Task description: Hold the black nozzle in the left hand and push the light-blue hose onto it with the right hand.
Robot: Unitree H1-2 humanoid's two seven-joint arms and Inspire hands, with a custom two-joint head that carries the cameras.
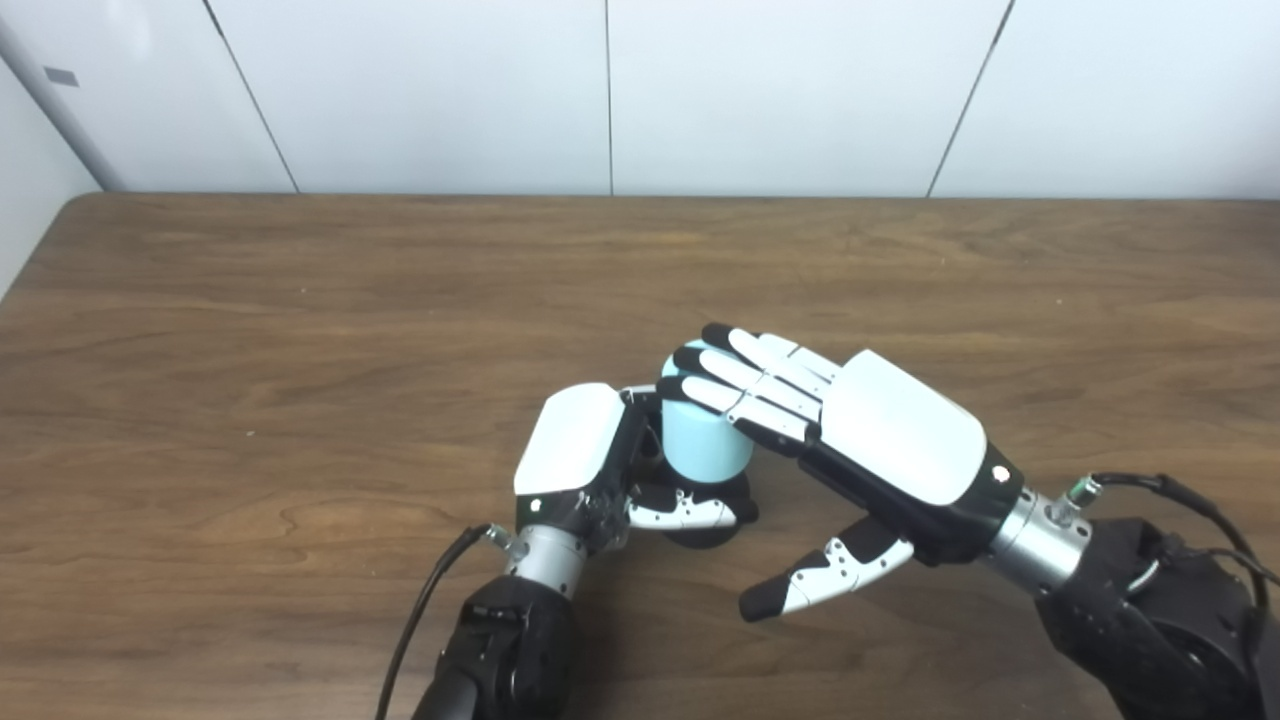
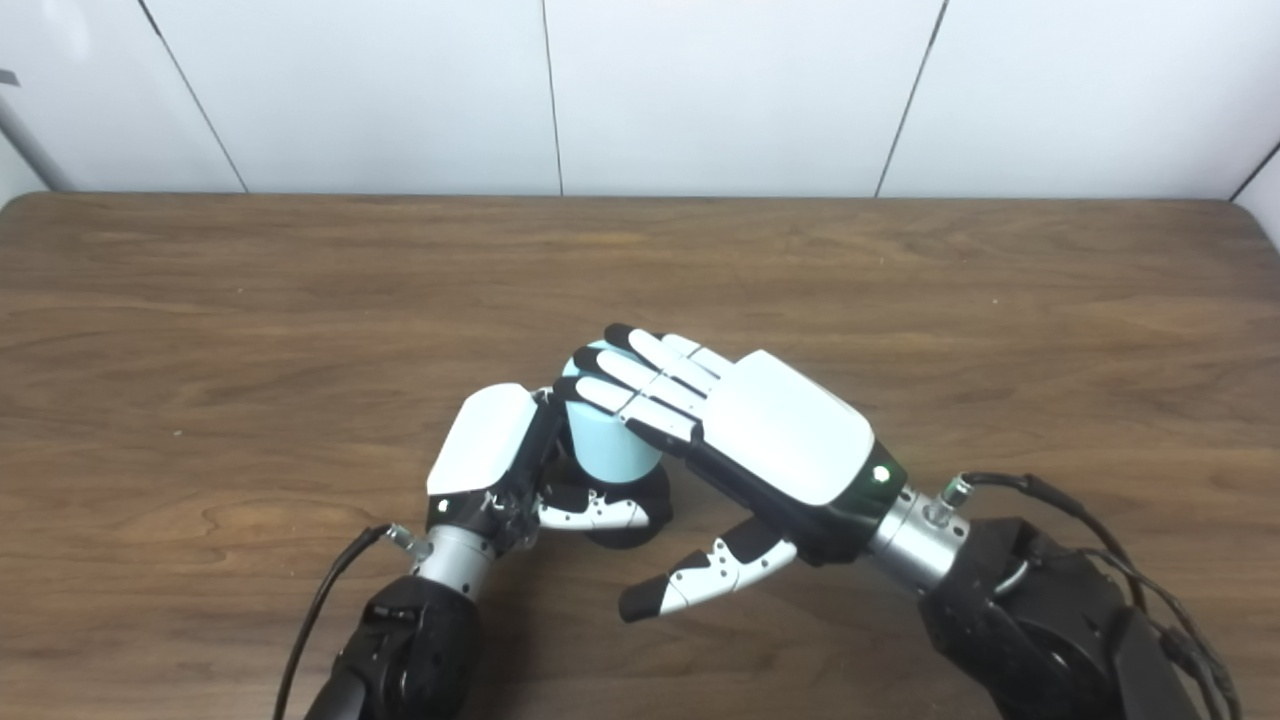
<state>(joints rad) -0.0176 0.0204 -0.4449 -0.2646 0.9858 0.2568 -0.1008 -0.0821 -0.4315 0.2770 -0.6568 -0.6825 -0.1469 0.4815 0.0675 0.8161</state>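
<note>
Light-blue hose point(image 1: 703, 440) stands on the black nozzle point(image 1: 712, 505) at frame centre, gripped by the left hand point(image 1: 590, 460). Right hand point(image 1: 850, 425), fingers flat and together, rests on top: pushing step; next, press straight down.

The worktop point(image 1: 300, 330) is brown wood grain with a smooth, low sheen. The light-blue hose point(image 1: 700, 450) looks like smooth matt plastic. Each robot hand, left point(image 1: 590, 465) and right point(image 1: 880, 440), has glossy white plastic shells, black matt parts and a brushed metal wrist. Matt white panels point(image 1: 450, 90) fill the frame's top.
</note>
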